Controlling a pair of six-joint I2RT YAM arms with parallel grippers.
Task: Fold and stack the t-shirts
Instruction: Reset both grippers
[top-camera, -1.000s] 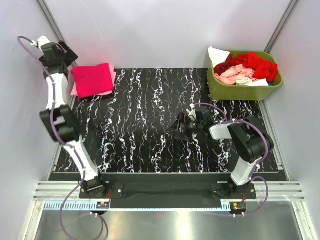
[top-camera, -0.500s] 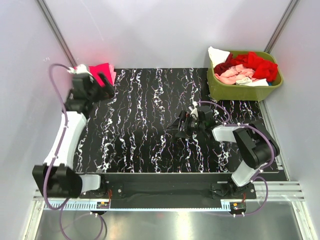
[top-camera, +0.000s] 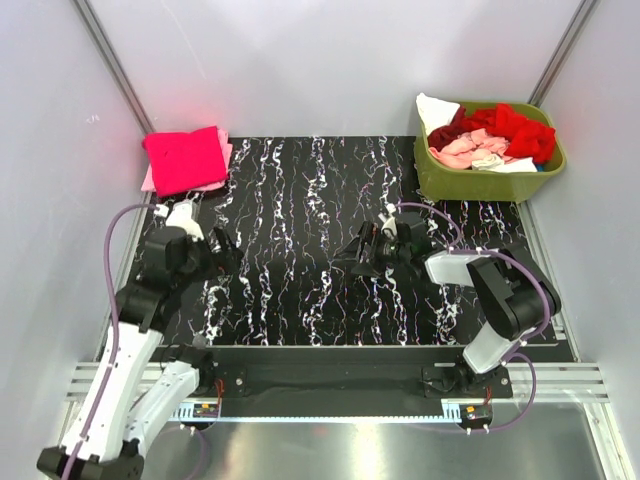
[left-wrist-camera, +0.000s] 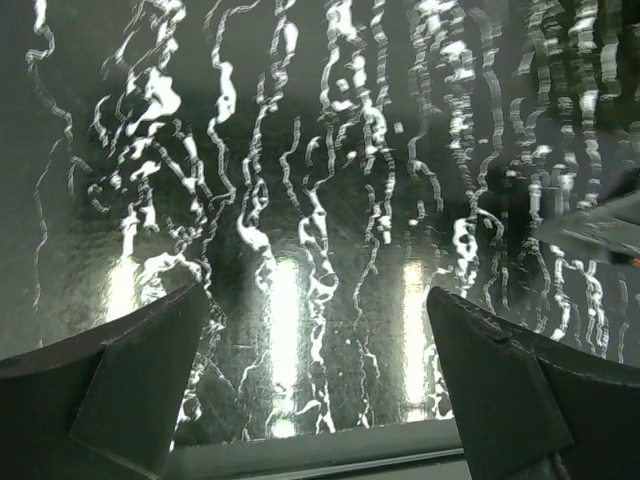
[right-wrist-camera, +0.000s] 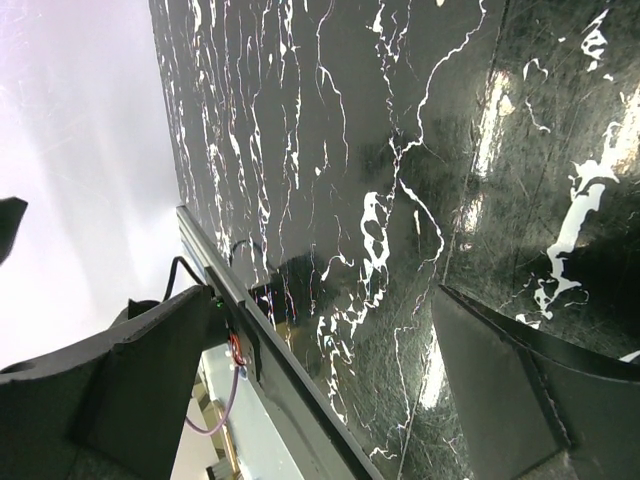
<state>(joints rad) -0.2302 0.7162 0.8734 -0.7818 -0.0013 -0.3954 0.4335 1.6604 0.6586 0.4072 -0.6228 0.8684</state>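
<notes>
Showing overhead only: folded magenta t-shirt (top-camera: 185, 160), basket (top-camera: 480, 186) of t-shirts (top-camera: 495, 135).

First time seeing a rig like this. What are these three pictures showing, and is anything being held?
Two robot arms are bolted at the near edge of a marbled black table. The wide picture looks down from above and behind them; the two dark close-ups come from cameras on each wrist, jaws at the bottom corners. The left gripper and right gripper are open and hold nothing. At the far left, a folded magenta t-shirt lies on a light pink t-shirt. At the far right, an olive basket holds crumpled shirts.
</notes>
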